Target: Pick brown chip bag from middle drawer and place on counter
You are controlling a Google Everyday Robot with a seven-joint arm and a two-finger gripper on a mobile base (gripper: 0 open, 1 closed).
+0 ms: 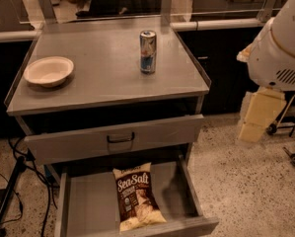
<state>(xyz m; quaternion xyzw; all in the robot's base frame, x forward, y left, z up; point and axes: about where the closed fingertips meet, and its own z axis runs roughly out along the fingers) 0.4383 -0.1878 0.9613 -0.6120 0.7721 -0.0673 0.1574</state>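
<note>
"Sea Salt" on brown chip bag [136,197]

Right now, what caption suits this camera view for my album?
Open middle drawer holds brown chip bag; pincer hangs right of counter.

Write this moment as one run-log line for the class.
brown chip bag: lying in open middle drawer, not yet grasped | counter: holds bowl, can | gripper: at picture right, beside counter, away from bag

counter [102,80]: white bowl [48,71] left, drink can [148,52] right-centre, apart; tool [257,116] off right side.
</note>
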